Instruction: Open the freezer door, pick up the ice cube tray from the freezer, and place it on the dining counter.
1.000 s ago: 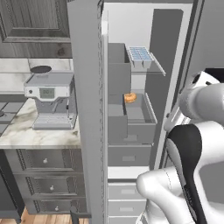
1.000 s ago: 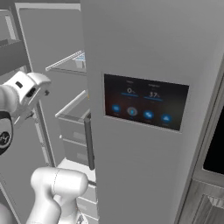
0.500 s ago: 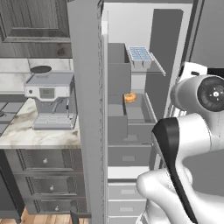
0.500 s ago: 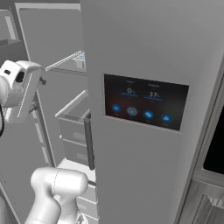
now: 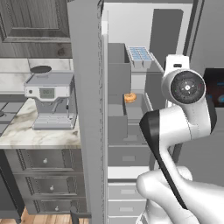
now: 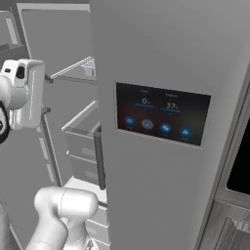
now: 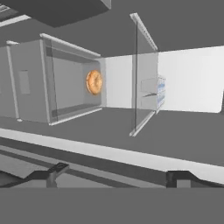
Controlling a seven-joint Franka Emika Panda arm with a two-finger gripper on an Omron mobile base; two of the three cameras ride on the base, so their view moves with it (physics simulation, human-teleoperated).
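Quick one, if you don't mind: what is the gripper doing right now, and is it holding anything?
Gripper: open and empty, jaws spread wide, facing into the freezer short of the ice cube tray.

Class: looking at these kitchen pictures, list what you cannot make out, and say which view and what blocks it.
- Ice cube tray: contents of its cells too small, left base view.
- Freezer right side: hidden by the arm, left base view.
- Donut: what it rests on is unclear, hand view.
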